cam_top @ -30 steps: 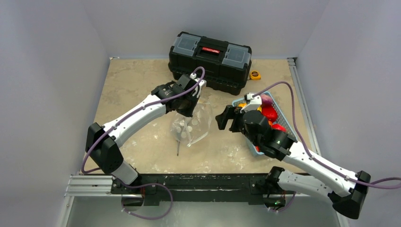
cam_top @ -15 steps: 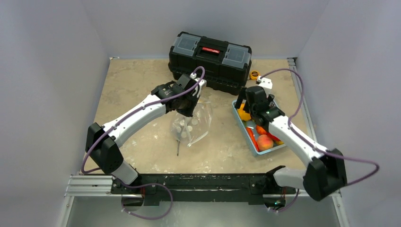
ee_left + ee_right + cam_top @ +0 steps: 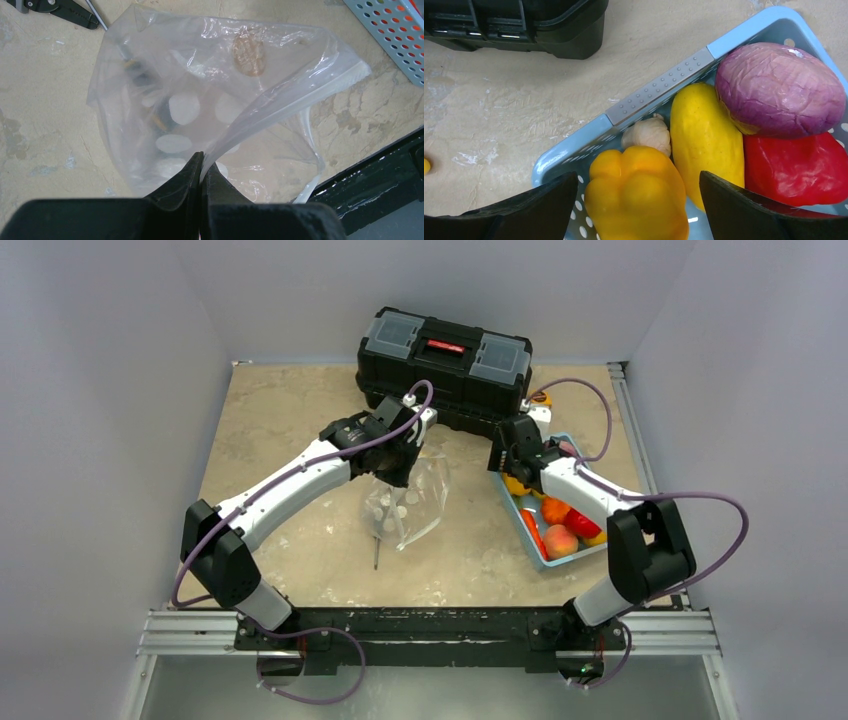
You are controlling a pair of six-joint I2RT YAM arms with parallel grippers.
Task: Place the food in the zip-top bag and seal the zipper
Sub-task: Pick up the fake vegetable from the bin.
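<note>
The clear dotted zip-top bag (image 3: 408,502) lies mid-table; in the left wrist view (image 3: 200,95) it hangs open with its white zipper strip (image 3: 320,87) along the raised edge. My left gripper (image 3: 202,167) is shut on the bag's rim. My right gripper (image 3: 639,195) is open above the light blue basket (image 3: 515,502), its jaws either side of a yellow pepper (image 3: 639,200). Beside it lie a garlic bulb (image 3: 646,135), a long yellow fruit (image 3: 706,140), a purple cabbage (image 3: 779,90) and a red pepper (image 3: 799,170). A carrot (image 3: 533,530) and a peach (image 3: 560,540) show in the basket.
A black toolbox (image 3: 445,365) stands at the back, with a yellow tape measure (image 3: 541,398) to its right. A screwdriver (image 3: 377,545) lies under or in the bag; its handle shows through the plastic (image 3: 145,95). Black pliers (image 3: 60,7) lie near the bag.
My right arm has swung from beside the bag back over the basket's far end and lowered toward the yellow pepper. The left gripper and bag have not moved.
</note>
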